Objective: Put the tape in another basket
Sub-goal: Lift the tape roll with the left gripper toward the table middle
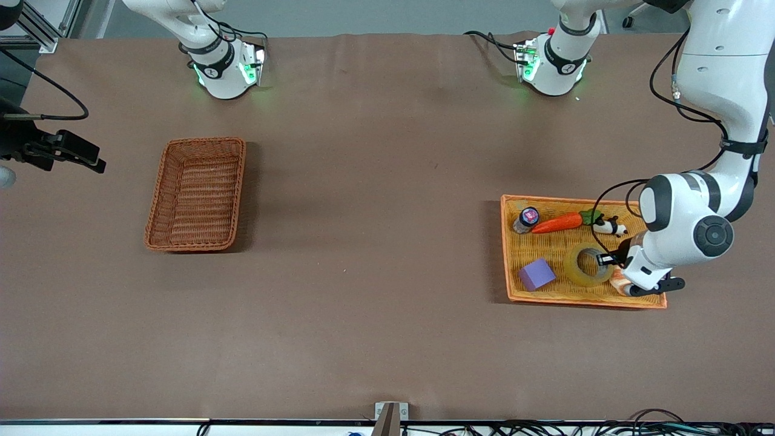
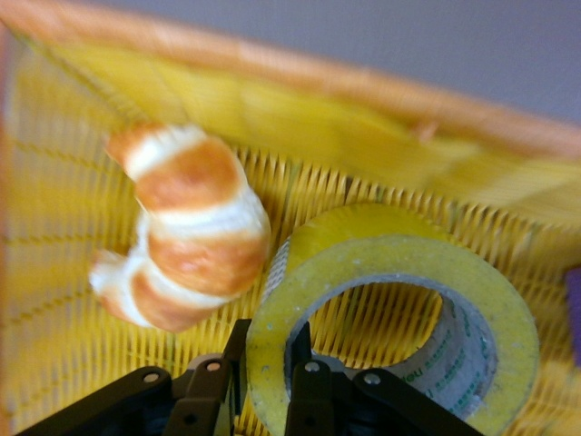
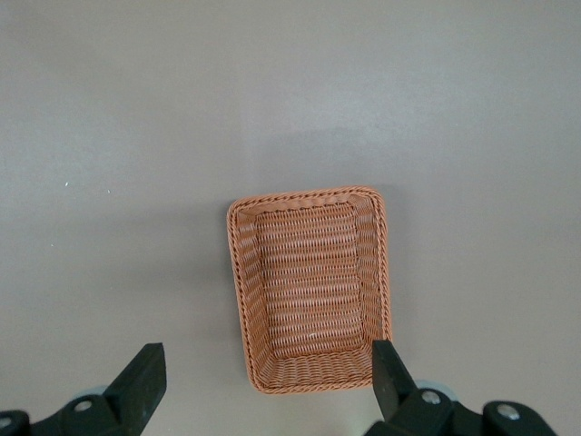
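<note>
While the left gripper (image 2: 268, 386) pinches the glossy yellowish tape (image 2: 390, 318) ring's wall inside a flat woven tray (image 1: 605, 301), the right gripper (image 3: 263, 381) waits, fingers spread, over the ribbed reddish-brown wicker basket (image 3: 311, 286).

The left arm hides most of the croissant (image 1: 619, 280) in the front view. The tray (image 2: 272, 82) rim looks blurry in the left wrist view.

Brown cloth covers the table (image 1: 375, 181), creased faintly along its length. Grey floor (image 1: 375, 15) shows above the table's top edge. Aluminium framing (image 1: 45, 27) stands at one upper corner. Black cables (image 1: 605, 429) bunch along the table's near edge.
</note>
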### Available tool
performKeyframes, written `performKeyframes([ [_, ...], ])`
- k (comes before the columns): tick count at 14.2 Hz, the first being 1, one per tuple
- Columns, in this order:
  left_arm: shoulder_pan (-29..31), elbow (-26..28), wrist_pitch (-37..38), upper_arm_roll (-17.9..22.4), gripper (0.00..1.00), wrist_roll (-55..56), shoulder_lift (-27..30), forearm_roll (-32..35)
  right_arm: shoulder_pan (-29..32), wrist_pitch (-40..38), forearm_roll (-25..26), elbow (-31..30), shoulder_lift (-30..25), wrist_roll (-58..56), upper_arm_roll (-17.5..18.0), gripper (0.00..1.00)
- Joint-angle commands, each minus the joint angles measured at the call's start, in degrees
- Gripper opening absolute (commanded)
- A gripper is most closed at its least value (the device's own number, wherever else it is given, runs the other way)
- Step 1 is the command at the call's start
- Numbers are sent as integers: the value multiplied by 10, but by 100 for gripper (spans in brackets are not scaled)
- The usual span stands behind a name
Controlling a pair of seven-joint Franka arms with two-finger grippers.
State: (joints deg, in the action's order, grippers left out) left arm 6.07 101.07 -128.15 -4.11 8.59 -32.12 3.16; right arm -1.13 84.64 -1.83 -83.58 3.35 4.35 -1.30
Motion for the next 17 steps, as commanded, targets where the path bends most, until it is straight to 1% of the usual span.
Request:
performKeyframes([
  [1, -1, -66, 110, -27, 0, 11, 43, 7, 4, 10, -10, -4, -7, 2, 0, 100],
  [3, -1, -132, 197, -68, 0, 27, 56, 6, 10, 11, -10, -4, -7, 2, -1, 100],
  [4, -2, -157, 224, -88, 0, 38, 60, 6, 10, 13, -10, -4, -7, 1, -1, 100],
  [5, -2, -176, 237, -115, 0, 42, 60, 4, 10, 17, -10, -4, -7, 1, -1, 100],
  [7, -8, -183, 238, -161, 0, 55, 60, 8, 16, 16, -10, -5, -6, 0, -1, 100],
  [8, -23, -185, 239, -179, 0, 76, 60, 8, 17, 15, -10, -5, -6, 0, -1, 100],
  [9, -40, -185, 238, -188, 0, 98, 59, 6, 17, 16, -10, -6, -6, 0, -1, 100],
  [10, -70, -189, 238, -193, 0, 120, 56, 6, 17, 18, -10, -5, -5, 0, -1, 100],
  [13, -163, -202, 232, -190, 0, 182, 34, 6, 17, 19, -10, -5, -5, 0, -1, 100],
  [15, -223, -217, 217, -187, 0, 250, 3, 6, 17, 16, -11, -6, -5, 0, -1, 100],
  [17, -273, -223, 177, -184, 0, 300, -32, 10, 17, 19, -10, -6, -5, 0, -1, 100],
])
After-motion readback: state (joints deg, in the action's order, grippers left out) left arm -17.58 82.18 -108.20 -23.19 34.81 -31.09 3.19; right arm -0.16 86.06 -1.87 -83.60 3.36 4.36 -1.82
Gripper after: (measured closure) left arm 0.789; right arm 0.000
